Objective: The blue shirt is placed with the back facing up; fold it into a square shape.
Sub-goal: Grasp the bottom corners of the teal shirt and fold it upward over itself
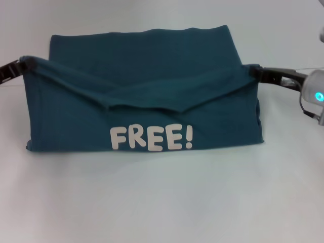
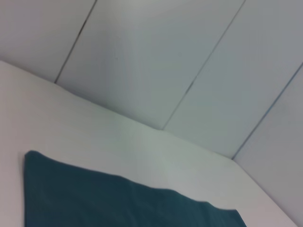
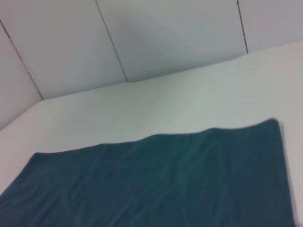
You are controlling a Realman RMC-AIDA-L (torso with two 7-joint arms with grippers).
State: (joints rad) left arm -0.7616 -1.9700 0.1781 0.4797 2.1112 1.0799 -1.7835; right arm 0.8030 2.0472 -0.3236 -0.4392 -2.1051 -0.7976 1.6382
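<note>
— Left gripper (image 1: 25, 64): what is it doing?
— It sits at the left edge of the blue shirt (image 1: 147, 91), pinched shut on a corner of cloth and holding that corner up off the table (image 1: 162, 202).
— And the right gripper (image 1: 253, 72)?
— Same thing on the opposite side: closed on the shirt's right corner, lifted to about the same height. A small cyan light (image 1: 318, 96) glows on that arm.
— So where is the shirt?
— On the white table, roughly in the middle, already folded into a wide band. The raised edge sags between the two grippers in a shallow V, hanging over the lower part. White letters (image 1: 151, 138) reading "FREE!" show on the near panel, so the shirt is not plain.
— What do the wrist cameras show?
— Only flat teal cloth lying on the table, with a white panelled wall (image 2: 156, 56) behind it. No fingers appear in either one.
</note>
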